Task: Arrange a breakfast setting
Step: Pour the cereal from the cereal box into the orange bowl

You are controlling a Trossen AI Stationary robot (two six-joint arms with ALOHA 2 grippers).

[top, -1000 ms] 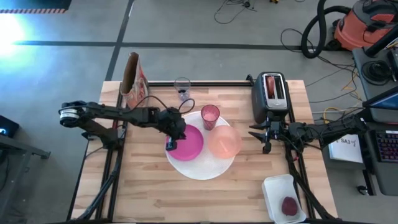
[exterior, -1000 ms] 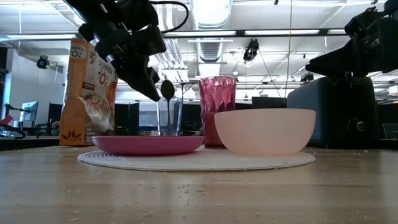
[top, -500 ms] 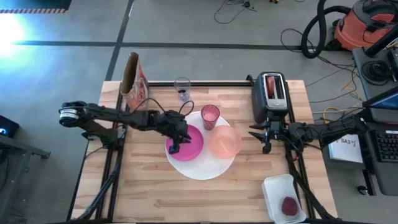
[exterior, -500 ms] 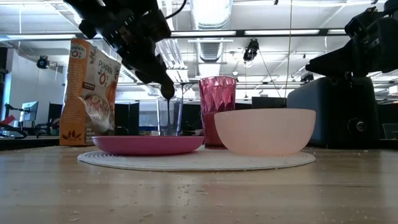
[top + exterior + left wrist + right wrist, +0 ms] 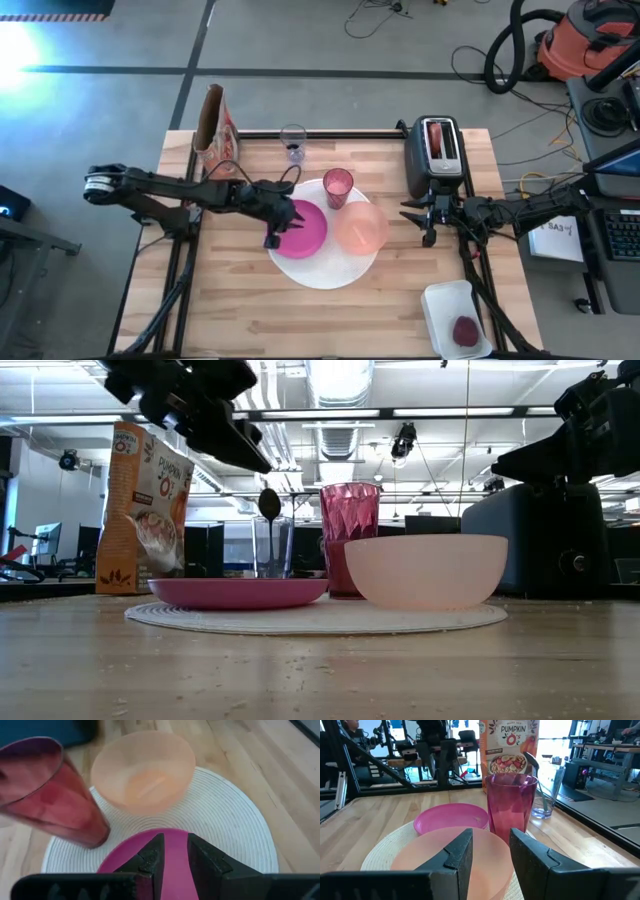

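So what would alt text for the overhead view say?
A wooden table holds a white mat with a pink plate, bowl and cup. The left hand hovers at the plate's edge; the right hand waits beside a toaster.

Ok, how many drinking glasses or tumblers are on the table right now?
2. The pink tumbler stands on the white round placemat beside the bowl; a clear glass with a spoon in it stands at the table's far edge, by the cereal bag.
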